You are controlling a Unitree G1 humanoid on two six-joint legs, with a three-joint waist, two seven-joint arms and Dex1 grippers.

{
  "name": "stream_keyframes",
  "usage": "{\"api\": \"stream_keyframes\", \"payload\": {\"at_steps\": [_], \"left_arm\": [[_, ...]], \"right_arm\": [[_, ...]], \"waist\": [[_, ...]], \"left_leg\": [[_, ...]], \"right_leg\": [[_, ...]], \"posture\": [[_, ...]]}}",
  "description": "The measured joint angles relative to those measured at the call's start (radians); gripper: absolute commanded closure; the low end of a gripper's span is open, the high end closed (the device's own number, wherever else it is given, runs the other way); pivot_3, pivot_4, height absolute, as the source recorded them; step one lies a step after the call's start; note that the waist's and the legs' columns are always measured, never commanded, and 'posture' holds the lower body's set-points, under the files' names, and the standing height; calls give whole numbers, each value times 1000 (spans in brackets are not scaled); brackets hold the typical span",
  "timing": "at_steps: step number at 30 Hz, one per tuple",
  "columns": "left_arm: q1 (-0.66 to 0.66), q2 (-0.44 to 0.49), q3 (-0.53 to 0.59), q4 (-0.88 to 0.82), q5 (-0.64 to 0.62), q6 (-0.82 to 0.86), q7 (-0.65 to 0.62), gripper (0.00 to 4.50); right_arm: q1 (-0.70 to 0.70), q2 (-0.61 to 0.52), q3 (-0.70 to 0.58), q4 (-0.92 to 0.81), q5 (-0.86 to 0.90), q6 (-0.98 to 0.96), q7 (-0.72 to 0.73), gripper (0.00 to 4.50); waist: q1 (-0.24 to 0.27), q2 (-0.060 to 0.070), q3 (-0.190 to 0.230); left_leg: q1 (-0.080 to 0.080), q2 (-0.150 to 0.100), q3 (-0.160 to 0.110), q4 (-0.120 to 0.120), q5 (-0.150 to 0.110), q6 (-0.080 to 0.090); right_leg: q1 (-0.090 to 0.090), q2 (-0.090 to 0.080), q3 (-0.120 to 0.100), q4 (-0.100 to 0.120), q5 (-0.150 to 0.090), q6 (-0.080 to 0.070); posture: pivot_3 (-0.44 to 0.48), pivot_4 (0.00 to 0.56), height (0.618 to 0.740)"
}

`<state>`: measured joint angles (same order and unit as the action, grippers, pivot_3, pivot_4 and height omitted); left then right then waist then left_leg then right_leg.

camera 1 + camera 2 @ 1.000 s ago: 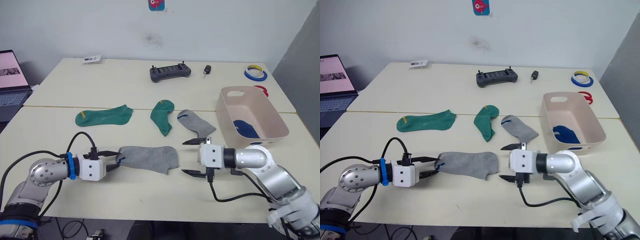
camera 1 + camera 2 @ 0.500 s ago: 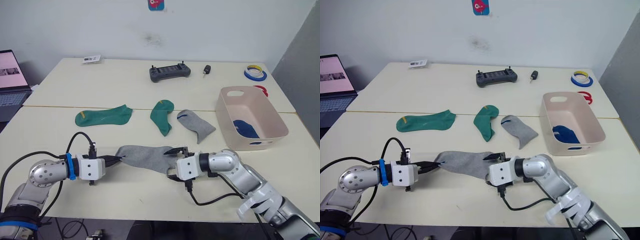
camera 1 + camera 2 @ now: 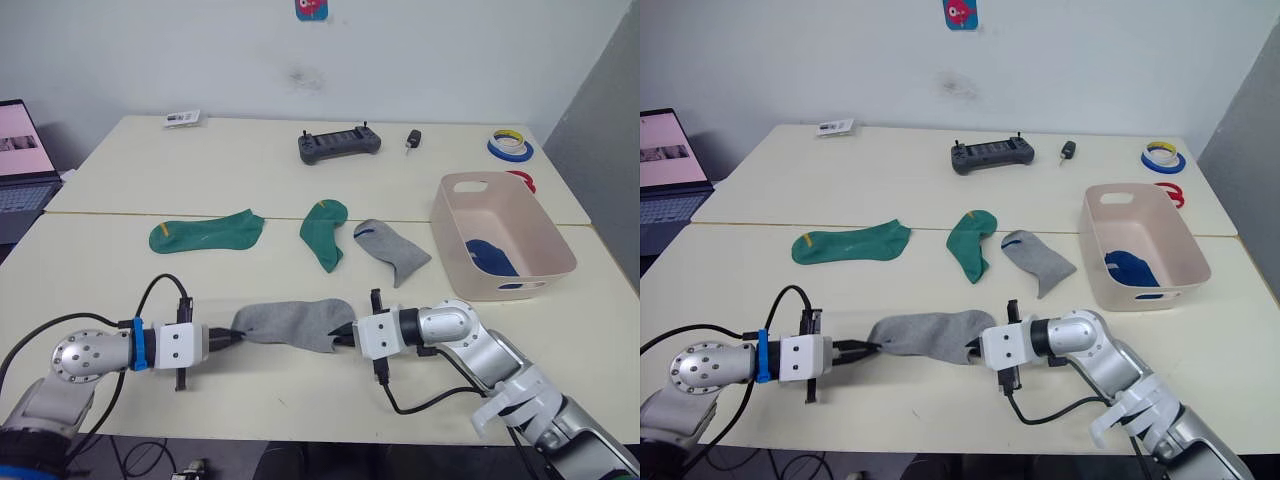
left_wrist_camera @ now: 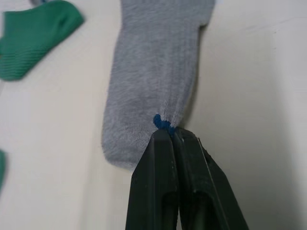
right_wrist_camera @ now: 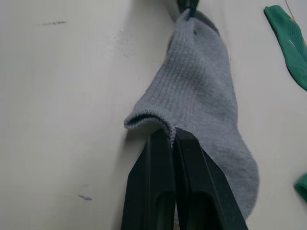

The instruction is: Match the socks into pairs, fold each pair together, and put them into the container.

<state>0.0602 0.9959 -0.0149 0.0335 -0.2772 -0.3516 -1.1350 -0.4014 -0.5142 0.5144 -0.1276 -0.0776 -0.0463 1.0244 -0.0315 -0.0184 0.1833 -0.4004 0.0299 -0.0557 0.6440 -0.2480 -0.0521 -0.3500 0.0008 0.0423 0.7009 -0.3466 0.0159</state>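
Your table [image 3: 300, 180]; pink container [image 3: 545, 262] at its right holds a blue sock [image 3: 492, 256]. Grey sock [image 3: 292, 323] lies near the front edge: left gripper [image 3: 228, 335] pinched tight on one end, right gripper [image 3: 343, 336] on the other. No readable writing.

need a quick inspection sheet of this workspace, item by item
surface: pale table, two tops joined by a seam
job's things: near grey sock pinched at both ends; second grey sock and two green socks lie loose; blue sock in pink container
clutter: controller, tape rolls, small card
grippers: left gripper, right gripper, both shut on near grey sock
cables: black wrist cables
surroundings: laptop, white wall
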Motion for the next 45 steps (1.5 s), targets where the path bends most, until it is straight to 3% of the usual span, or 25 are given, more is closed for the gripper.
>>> {"api": "stream_keyframes", "payload": {"at_steps": [4, 8, 14, 17, 25, 34, 43, 45], "left_arm": [[159, 149, 44, -275, -203, 360, -69, 4500], [307, 278, 172, -457, -407, 659, -164, 4500], [333, 319, 253, -507, -563, 952, -230, 4500], [213, 308, 175, -467, -534, 1007, -216, 4500], [-156, 85, -128, -229, -345, 1117, -115, 4500], [-449, -41, -234, 3, -211, 1144, -140, 4500], [-541, -108, -273, 101, -128, 1069, -174, 4500], [-544, -115, -272, 106, -126, 1070, -174, 4500]], "right_arm": [[77, -85, -49, -156, 148, 144, 83, 4457], [138, -223, -115, -372, 394, 431, 161, 4457], [133, -324, -218, -539, 750, 829, 152, 4457], [89, -272, -217, -513, 768, 948, 48, 4457], [74, -156, -151, -335, 646, 1014, -154, 4457], [55, -109, -185, -238, 599, 991, -204, 4457], [52, -74, -228, -219, 585, 1003, -251, 4457], [52, -63, -240, -218, 586, 1016, -266, 3988]], "waist": [[1, -1, 1], [1, 0, 1], [0, 0, 1], [1, 0, 1], [3, -2, 2], [3, -2, 2], [5, 0, 0], [5, 0, 0]], "left_leg": [[0, 0, -2, 0, 0, 0], [2, 0, -2, 0, 0, 0], [2, 0, -2, -1, 0, 0], [1, -1, -1, -1, 0, 0], [-2, -1, 0, 0, 0, 0], [-2, -1, 1, 0, 0, 0], [-1, -2, 0, 1, 0, 0], [-1, -2, -1, 1, 0, 0]], "right_leg": [[2, 0, 0, -1, 0, 0], [3, 0, 0, -2, 0, 0], [3, 0, 0, -3, -1, 0], [1, 1, 0, -3, 0, 0], [-2, 3, 0, -2, 0, 0], [-2, 6, 0, -1, 0, 0], [0, 5, 0, -1, 0, 0], [0, 5, 1, -1, 0, 0]], "posture": [[0, 150, 740], [0, 150, 740], [0, 150, 740], [0, 150, 740], [0, 150, 740], [0, 150, 740], [0, 150, 740], [0, 150, 740]]}}
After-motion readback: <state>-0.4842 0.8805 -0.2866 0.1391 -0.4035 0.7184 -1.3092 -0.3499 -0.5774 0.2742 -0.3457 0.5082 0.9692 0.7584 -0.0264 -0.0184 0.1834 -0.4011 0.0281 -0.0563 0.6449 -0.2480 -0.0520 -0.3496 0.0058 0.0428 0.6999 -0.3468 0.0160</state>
